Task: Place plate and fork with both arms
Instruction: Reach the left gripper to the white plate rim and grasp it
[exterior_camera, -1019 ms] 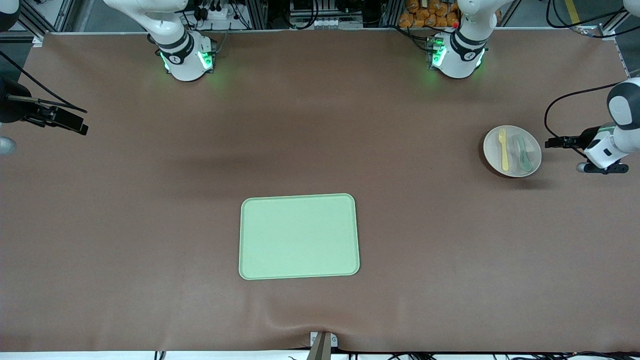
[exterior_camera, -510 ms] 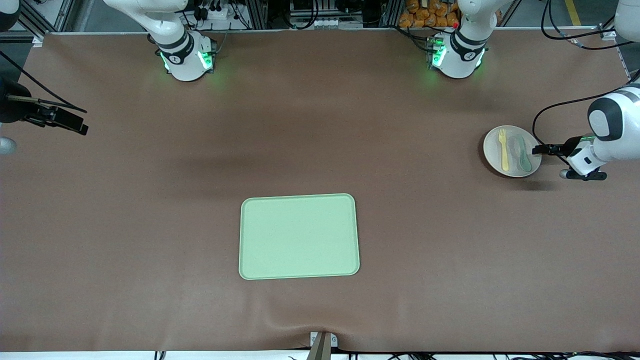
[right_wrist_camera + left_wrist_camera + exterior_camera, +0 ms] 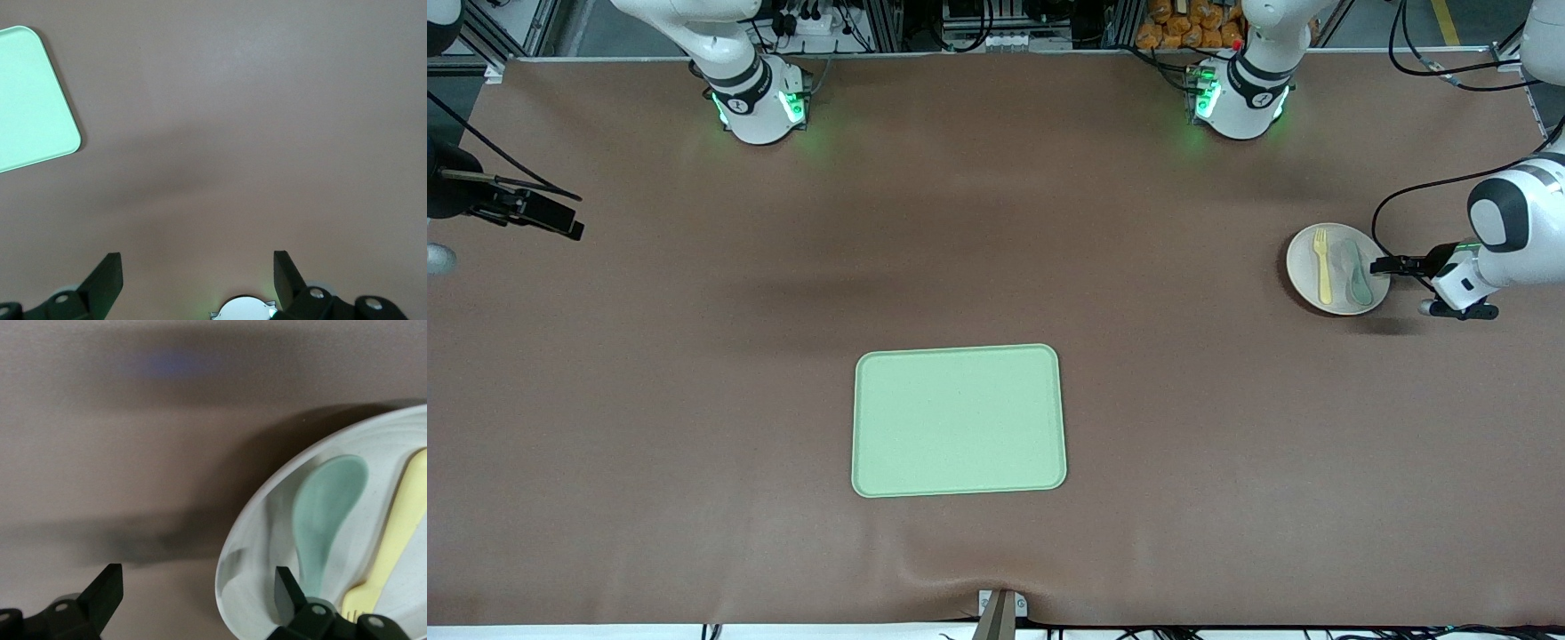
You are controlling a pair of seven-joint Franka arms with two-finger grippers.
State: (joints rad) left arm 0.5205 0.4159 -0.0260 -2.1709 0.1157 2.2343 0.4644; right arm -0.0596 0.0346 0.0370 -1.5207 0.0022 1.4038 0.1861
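Left gripper point(image 3: 1385, 265) low at the plate point(image 3: 1311, 284) rim on the side toward the left arm's end of the table, fingers spread; one finger point(image 3: 285, 590) over the rim. Spoon point(image 3: 1359, 274) and fork point(image 3: 1322, 264) fill the plate's middle, side by side. Bare brown table point(image 3: 1183, 400) between plate and tray point(image 3: 959, 420), well apart. Right gripper point(image 3: 560, 222) waits, spread, at the right arm's end.

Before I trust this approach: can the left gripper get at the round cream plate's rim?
Probably yes: the left gripper is open at the rim of the round cream plate, one finger over it; only the grey-green spoon lies close inside.
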